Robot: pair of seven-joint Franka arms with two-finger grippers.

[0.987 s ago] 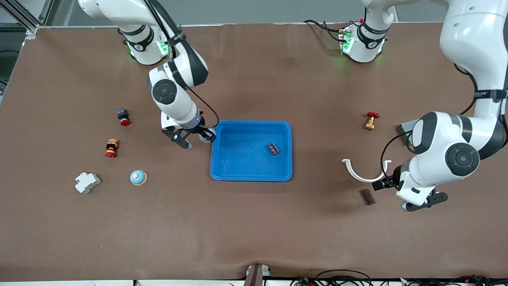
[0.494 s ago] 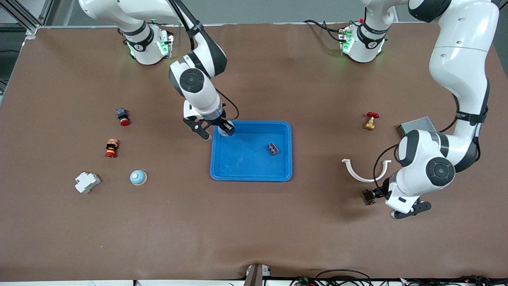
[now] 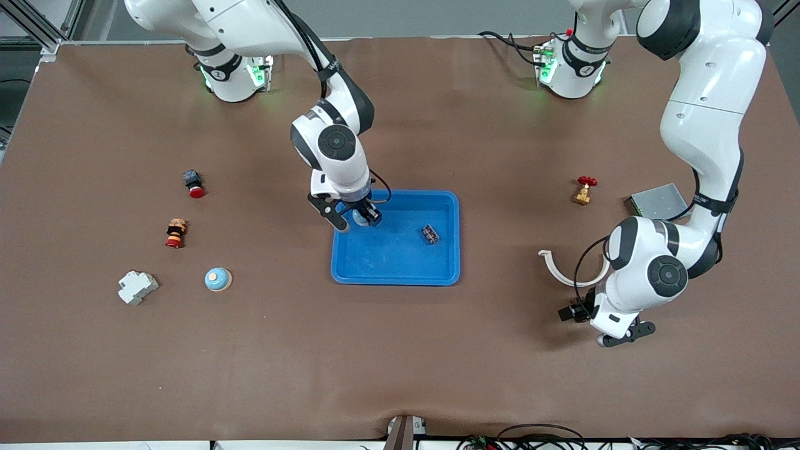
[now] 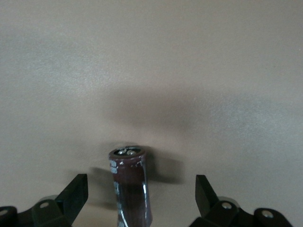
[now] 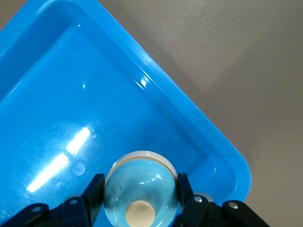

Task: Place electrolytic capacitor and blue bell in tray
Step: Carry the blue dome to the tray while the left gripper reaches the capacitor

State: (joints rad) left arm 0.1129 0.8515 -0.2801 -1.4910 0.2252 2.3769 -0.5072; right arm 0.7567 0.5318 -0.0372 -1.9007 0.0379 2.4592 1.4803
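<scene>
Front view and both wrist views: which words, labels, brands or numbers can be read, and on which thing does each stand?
No text can be read with certainty.
Small dark brown cylindrical capacitor: pale marks on its sleeve, too blurred to read.
White robot arm bases: small dark round badges, too small to read.
Shallow bright blue plastic tray: no print.
Small light blue domed bell: no print.

The tray [image 3: 400, 275] is bright blue. The bell [image 5: 140, 189] is pale blue with a cream knob; the capacitor [image 4: 131, 187] is dark brown.
</scene>
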